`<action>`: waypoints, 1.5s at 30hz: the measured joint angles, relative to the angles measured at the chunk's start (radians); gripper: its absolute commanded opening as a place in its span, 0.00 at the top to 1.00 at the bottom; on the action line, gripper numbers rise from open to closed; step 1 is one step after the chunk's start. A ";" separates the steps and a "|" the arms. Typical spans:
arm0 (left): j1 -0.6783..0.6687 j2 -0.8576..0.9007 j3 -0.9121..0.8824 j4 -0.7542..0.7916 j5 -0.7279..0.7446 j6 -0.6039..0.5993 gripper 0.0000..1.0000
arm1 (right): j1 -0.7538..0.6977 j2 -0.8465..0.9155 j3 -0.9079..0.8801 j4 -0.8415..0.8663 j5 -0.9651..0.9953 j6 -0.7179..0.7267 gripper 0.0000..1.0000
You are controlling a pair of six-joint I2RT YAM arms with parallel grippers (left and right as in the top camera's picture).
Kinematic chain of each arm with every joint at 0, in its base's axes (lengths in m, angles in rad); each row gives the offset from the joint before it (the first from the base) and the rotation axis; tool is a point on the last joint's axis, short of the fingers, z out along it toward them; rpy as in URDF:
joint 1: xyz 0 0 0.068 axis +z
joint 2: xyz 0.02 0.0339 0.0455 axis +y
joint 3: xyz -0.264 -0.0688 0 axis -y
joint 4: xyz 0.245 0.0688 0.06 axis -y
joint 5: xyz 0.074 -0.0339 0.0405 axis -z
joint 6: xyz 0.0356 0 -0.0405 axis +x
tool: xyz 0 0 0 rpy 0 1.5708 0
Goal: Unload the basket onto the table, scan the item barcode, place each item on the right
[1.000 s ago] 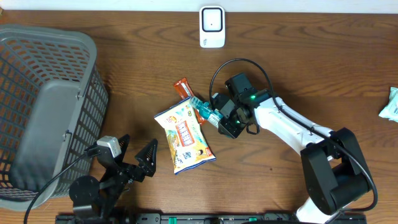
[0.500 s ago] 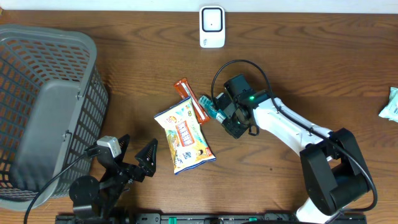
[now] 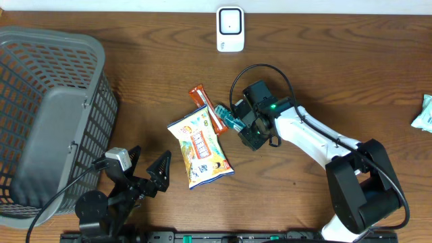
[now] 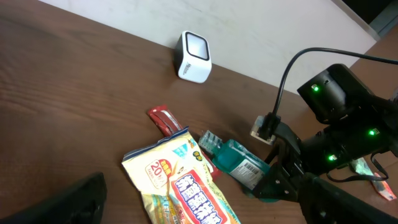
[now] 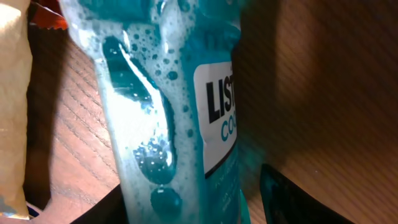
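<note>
Overall, the wooden table (image 3: 351,61) carries six items and two arms. There is one grey mesh basket (image 3: 47,115) at the 9 o'clock edge. One white barcode scanner (image 3: 230,29) stands at 12 o'clock. One pale packet (image 3: 424,113) is cut off at the 3 o'clock edge. Three goods are grouped near the middle: one snack bag (image 3: 201,146), one orange bar wrapper (image 3: 206,108) and one teal mouthwash bottle (image 3: 225,116).

The bottle lies on its side on the wood, at about 6 o'clock from the scanner and well apart from it. Its cap end points toward the bar wrapper, just beside it, and the snack bag sits at roughly 7 o'clock from it. From the left wrist view a white barcode label shows on the bottle's upper side.

The right gripper (image 3: 239,125) sits at the bottle's base end, so the bottle extends from it toward 10 o'clock. The right wrist view shows the foamy blue liquid close up, with a dark finger (image 5: 292,196) at the bottle's lower right. Whether the fingers press on the bottle or merely flank it cannot be told.

The left gripper (image 3: 145,167) rests near the 7 o'clock corner, its jaws spread wide and empty, well apart from all the goods.
</note>
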 measured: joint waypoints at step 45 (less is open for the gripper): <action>0.000 0.000 0.000 0.000 0.000 0.000 0.02 | 0.089 0.343 0.666 -0.451 0.044 0.019 0.30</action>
